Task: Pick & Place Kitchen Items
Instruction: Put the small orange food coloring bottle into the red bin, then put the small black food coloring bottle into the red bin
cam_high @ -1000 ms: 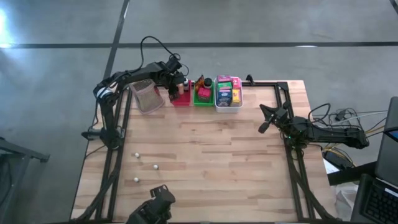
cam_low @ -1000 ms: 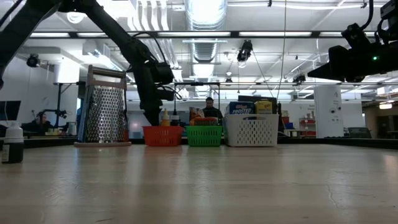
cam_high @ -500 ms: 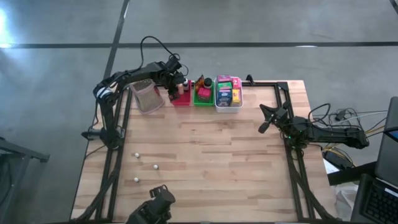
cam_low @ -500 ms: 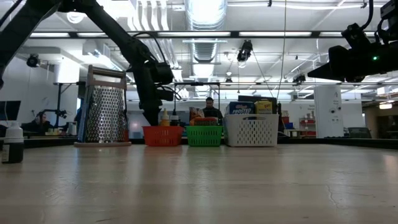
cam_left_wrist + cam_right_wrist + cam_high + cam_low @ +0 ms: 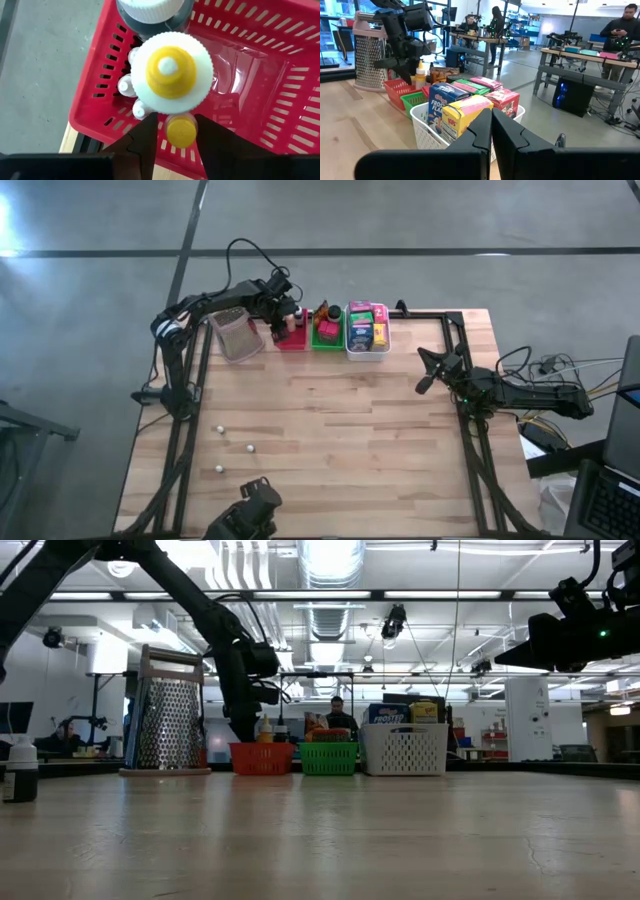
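Observation:
My left gripper point(image 5: 176, 126) points down into the red basket point(image 5: 260, 75) at the table's far left, also seen from above point(image 5: 291, 340). Its fingers stand apart on either side of a small yellow-capped bottle point(image 5: 181, 132) that stands in the basket. A larger white bottle with a yellow cap point(image 5: 172, 72) stands just beyond it, and small pale bottles point(image 5: 127, 87) stand by the basket's wall. My right gripper point(image 5: 491, 125) is shut and empty, held level above the table's right edge point(image 5: 424, 383). My left gripper comes from above, one finger on each side of the small yellow-capped bottle point(image 5: 172, 135). A strip of red basket shows between one finger point(image 5: 146, 142) and the bottle. Whether the other finger point(image 5: 210, 142) touches it, I cannot tell. The bottle stands upright in the basket.
A green basket point(image 5: 326, 333) and a white basket point(image 5: 367, 346) full of coloured packets stand right of the red one. A metal grater point(image 5: 236, 335) stands left of it. Three small pale bottles point(image 5: 248, 448) lie near the left front. A dark jar point(image 5: 20, 778) stands on the table.

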Available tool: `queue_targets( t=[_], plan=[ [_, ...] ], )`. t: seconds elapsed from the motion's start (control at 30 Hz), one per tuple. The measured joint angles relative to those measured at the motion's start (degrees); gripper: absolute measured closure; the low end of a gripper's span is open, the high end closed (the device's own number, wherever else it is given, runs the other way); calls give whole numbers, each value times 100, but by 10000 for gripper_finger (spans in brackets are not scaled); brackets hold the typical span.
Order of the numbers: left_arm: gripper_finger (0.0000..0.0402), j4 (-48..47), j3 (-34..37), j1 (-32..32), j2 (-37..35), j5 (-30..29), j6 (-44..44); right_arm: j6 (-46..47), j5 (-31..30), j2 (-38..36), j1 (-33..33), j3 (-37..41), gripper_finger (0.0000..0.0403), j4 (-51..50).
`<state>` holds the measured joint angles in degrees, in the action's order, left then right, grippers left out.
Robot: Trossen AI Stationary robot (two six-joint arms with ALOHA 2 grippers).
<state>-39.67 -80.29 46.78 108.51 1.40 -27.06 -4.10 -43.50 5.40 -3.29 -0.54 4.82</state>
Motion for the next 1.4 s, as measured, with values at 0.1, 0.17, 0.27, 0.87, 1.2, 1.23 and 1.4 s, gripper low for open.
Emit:
queue_targets(
  t=[0.1,0.17,0.27,0.87,1.2,1.23,1.4],
  plan=[
    [256,1,0,0,0,1,57,0,1,1,-2,0,394,0],
    [247,1,0,0,0,2,88,0,-1,-1,0,0,394,0],
    [232,1,0,0,-2,3,126,0,1,-1,0,-2,394,0],
    [209,-65,0,-13,-64,-23,54,0,-1,1,0,-1,394,-2],
    [209,-87,-11,-15,-83,-66,14,0,0,-1,-1,-1,394,-1],
    [209,-90,-28,-15,-83,-65,8,0,-1,-1,-1,0,394,-1],
    [208,-218,-222,-15,-83,-65,6,0,0,0,0,-1,394,-2]
  ],
)
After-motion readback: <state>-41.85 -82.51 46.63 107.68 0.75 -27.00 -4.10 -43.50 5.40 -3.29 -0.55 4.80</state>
